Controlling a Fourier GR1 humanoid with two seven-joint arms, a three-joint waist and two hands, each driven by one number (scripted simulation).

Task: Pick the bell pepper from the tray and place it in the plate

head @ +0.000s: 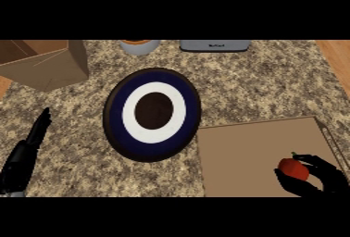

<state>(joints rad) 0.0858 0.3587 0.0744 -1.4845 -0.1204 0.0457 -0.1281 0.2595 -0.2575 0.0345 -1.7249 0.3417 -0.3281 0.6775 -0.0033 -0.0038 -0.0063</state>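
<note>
Bell pepper: red, with a small green stem at its top, seen on the tray near the lower right corner, cupped by the right hand.
Right hand: fingers and thumb are curled round the pepper from below and from the right, so that a grasp is judged to be in place; whether the pepper has been lifted off the tray cannot be told.
Tray: a flat brown board laid at the right of the counter, its upper left corner just beside the plate's rim, which is judged to keep the carry short.
Plate: round, with a dark blue rim, a white ring and a dark centre; it is set left of the tray and nothing lies on it.
Left hand: held at the left edge with fingers straight and pointing up, at rest and well apart from plate and tray.
Counter: speckled stone; a cardboard box is stood at the upper left, a small bowl and a grey appliance along the far edge.
Step in hand: the pick is judged to be under way; the move leftward to the plate is not yet made.
Next move: a lift clear of the tray's surface is called for before the pepper is carried over the plate's raised rim.
</note>
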